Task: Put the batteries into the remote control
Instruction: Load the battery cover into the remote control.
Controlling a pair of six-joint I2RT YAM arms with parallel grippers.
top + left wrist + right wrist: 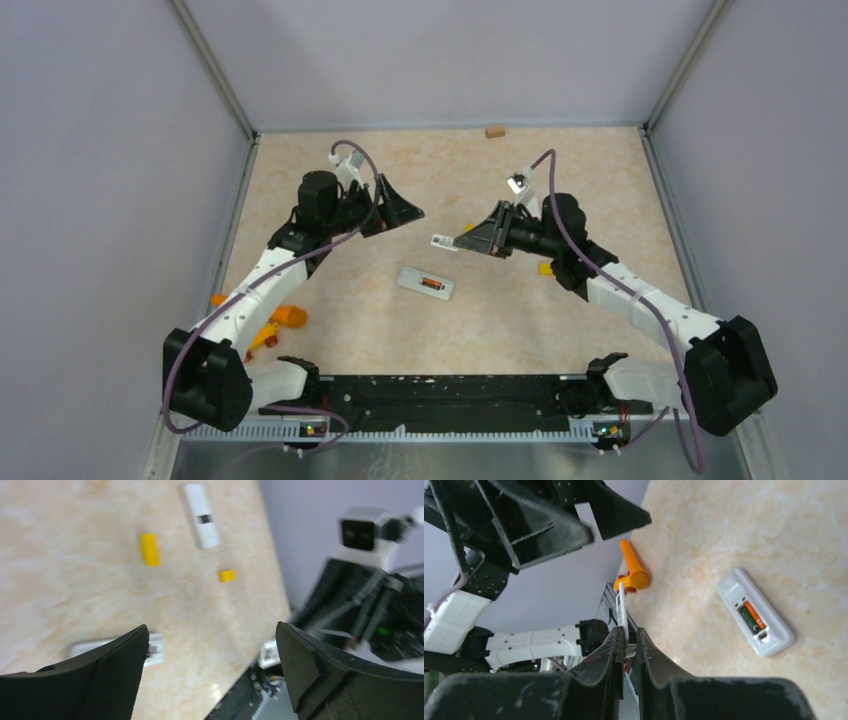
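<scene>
Two fingers of your right gripper [629,632] are pinched together on a thin white plate [621,607]. It stands on edge between them and sticks out past the tips, with fine dark print on one face. From above, that gripper [460,241] points left toward the middle of the table [560,180], holding the plate above it.

Your left gripper [212,630] is spread wide with nothing between its fingers [100,675]. In the top view it [400,208] hangs over the table to the upper left of the plate, facing the right gripper and apart from it.

Between and a little nearer the bases than both grippers, the remote control [425,283] lies flat on the table, back side up. In the top view its long axis slants gently from upper left to lower right. Its recess is uncovered, and the batteries [751,617] lie in it side by side along that same axis. One is orange and one is dark green.

Further out, your left wrist view shows a second slim white bar [201,515] with a dark patch at its middle. A yellow block [150,549] and a smaller yellow piece [227,575] lie near it. Orange tools [285,318] lie beside your left arm, and a small tan block [494,130] sits at the far edge.
</scene>
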